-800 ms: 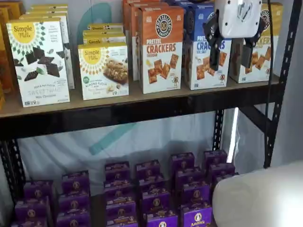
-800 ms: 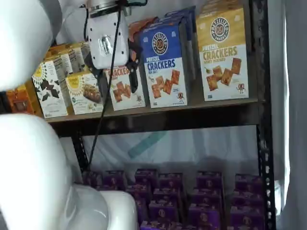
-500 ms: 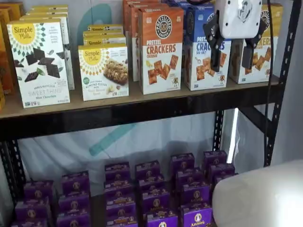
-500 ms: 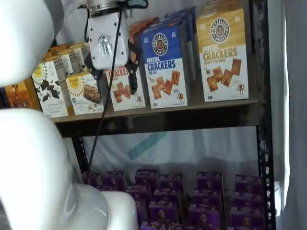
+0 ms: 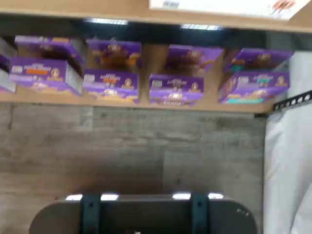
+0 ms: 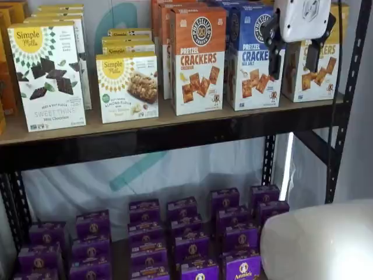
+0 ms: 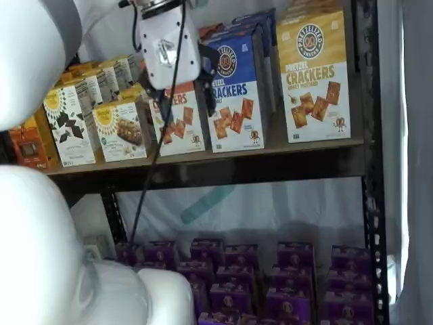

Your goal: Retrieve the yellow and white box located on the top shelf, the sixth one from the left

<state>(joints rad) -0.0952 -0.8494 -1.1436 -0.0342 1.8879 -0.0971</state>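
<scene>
Up top, in the wrist view, I see no fingers at all; below the camera lie rows of purple boxes (image 5: pixel 112 68) on a tan lower board, then grey wood-look floor (image 5: pixel 131 146); a dark mount with teal brackets (image 5: pixel 144 214) sits at the frame edge, and a white box underside (image 5: pixel 229 7) shows on a tan board above the purple rows.

Next, in a shelf view, my gripper (image 6: pixel 294 52) hangs with its white body high and two black fingers (image 6: pixel 272 44) spread wide, a plain gap between them and nothing held; directly behind that gap stands the yellow and white box (image 6: pixel 317 73) on the top shelf (image 6: pixel 175 137), partly covered by the gripper body; just beside one finger is the blue-and-white Pretzel Crackers box (image 6: pixel 247 58), beyond it the orange-and-white Pretzel Crackers box (image 6: pixel 197 58), and farther off the Simple Mills boxes (image 6: pixel 46 76).

Lastly, in a shelf view from the side, the gripper (image 7: pixel 186 95) shows in front of the orange-and-white box, fingers apart and empty; the yellow and white box (image 7: pixel 314 74) stands upright well off to the far side of the blue one, at the end of the top shelf (image 7: pixel 223 169); I cannot tell how near the fingers are to it in depth.
</scene>
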